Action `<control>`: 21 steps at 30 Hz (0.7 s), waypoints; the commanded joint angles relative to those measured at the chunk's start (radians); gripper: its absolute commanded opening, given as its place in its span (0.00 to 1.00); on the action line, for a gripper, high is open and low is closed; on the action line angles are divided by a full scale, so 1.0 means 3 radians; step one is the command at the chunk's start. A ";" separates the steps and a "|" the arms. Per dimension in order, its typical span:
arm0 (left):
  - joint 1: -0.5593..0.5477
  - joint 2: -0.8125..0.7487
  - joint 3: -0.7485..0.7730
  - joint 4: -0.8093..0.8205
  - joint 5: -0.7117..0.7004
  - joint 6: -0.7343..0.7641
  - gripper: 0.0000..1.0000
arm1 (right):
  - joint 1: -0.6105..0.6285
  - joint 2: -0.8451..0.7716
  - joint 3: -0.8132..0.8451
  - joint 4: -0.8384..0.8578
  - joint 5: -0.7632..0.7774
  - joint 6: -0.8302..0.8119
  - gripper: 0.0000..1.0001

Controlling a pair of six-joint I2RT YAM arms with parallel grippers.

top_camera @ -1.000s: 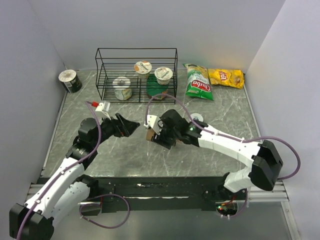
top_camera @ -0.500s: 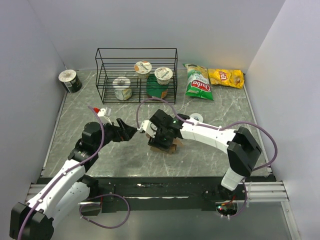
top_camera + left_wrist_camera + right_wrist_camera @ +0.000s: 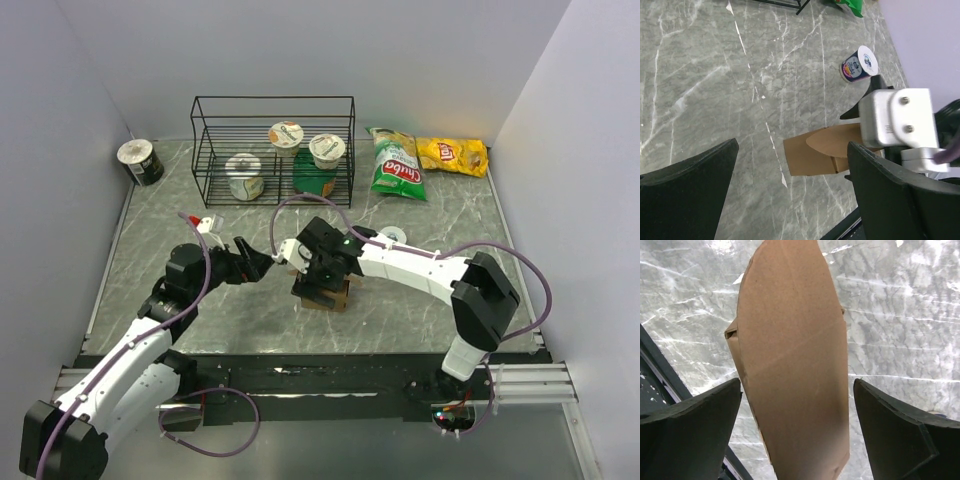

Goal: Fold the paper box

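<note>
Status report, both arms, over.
Left gripper open, empty, beside the paper box. Right gripper open, straddling its rounded flap. Nearby yogurt cup upright, not touching.

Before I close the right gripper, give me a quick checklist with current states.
1. Right gripper open: ok, straddling the paper box at its flap, not touching.
2. Left gripper open and empty: ok, apart from the box.
3. Box resting on the table: ok.
4. Flap tucked in: not ok, it sticks up.
5. Yogurt cup clear of the box: ok.
</note>
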 commanded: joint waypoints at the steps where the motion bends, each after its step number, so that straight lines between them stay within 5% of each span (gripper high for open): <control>1: 0.0014 -0.0034 -0.0012 0.0128 -0.0036 0.0083 0.96 | -0.0010 -0.0372 0.0120 0.0186 0.0029 0.0062 1.00; 16: 0.0009 0.0093 0.0146 0.0307 0.0174 0.0292 0.97 | -0.0086 -0.1485 -0.0222 0.1039 0.0867 0.0685 1.00; 21: 0.0009 0.0053 0.0019 0.0460 0.0184 0.0379 0.96 | -0.0725 -0.1931 -0.0585 0.1224 0.0015 0.1356 1.00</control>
